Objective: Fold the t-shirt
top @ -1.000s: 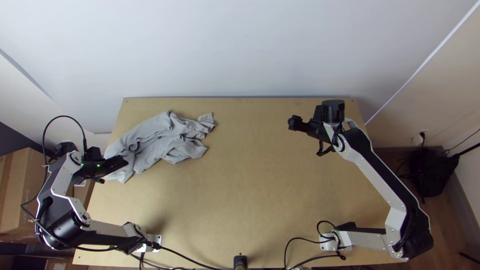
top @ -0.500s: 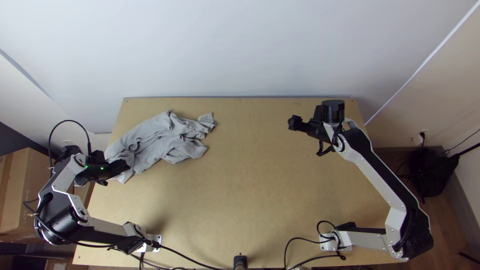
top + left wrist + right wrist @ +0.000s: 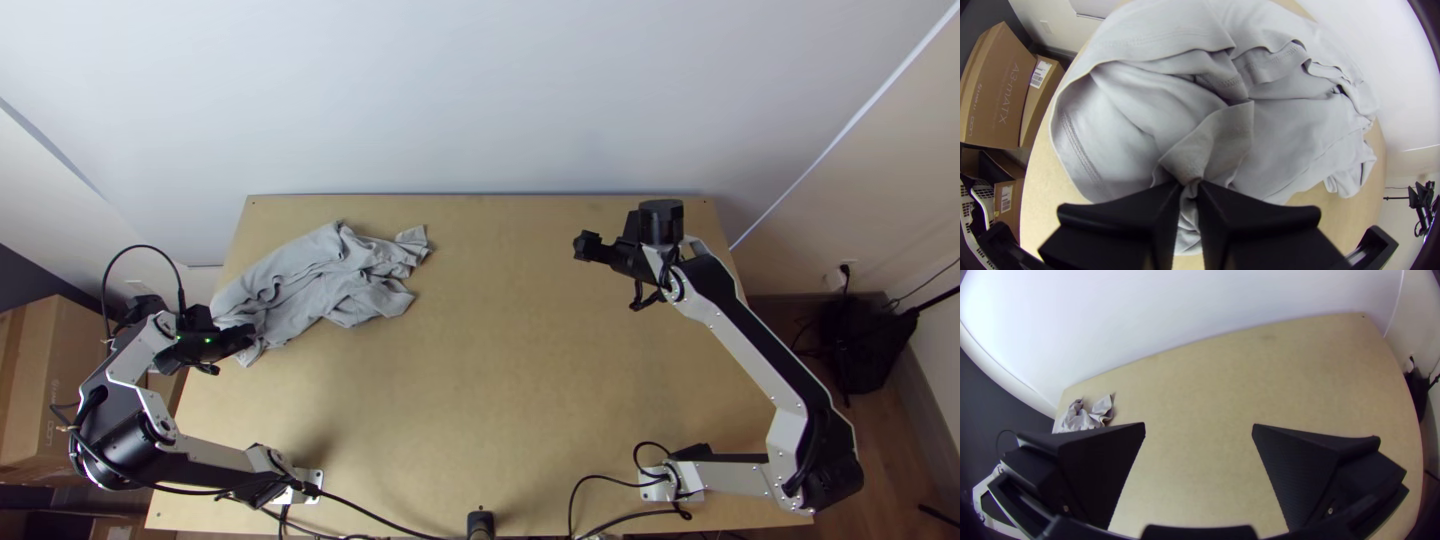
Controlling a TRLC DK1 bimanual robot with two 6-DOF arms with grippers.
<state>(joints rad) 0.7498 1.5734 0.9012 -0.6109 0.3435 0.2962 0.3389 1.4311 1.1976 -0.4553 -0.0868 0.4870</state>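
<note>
The grey t-shirt (image 3: 325, 275) lies bunched on the table's far left part. At its near left end is my left gripper (image 3: 250, 335). In the left wrist view my left gripper (image 3: 1190, 187) is shut on a gathered bit of the t-shirt (image 3: 1290, 130), with a small flap standing out beyond the fingertips; which part of the shirt it is I cannot tell. High over the table's far right part, apart from the cloth, is my right gripper (image 3: 582, 246). In the right wrist view my right gripper (image 3: 1199, 426) stands wide open with nothing between its fingers.
The wooden table (image 3: 480, 370) stretches bare between the arms, with a wall along its far edge. Cardboard boxes (image 3: 45, 385) stand off its left side. A black bag (image 3: 865, 340) is beyond the right side, and cables (image 3: 385, 518) run along the near edge.
My left gripper has moved down a little, at the shirt's near left end. The right arm has shifted very slightly left. The shirt has hardly moved.
</note>
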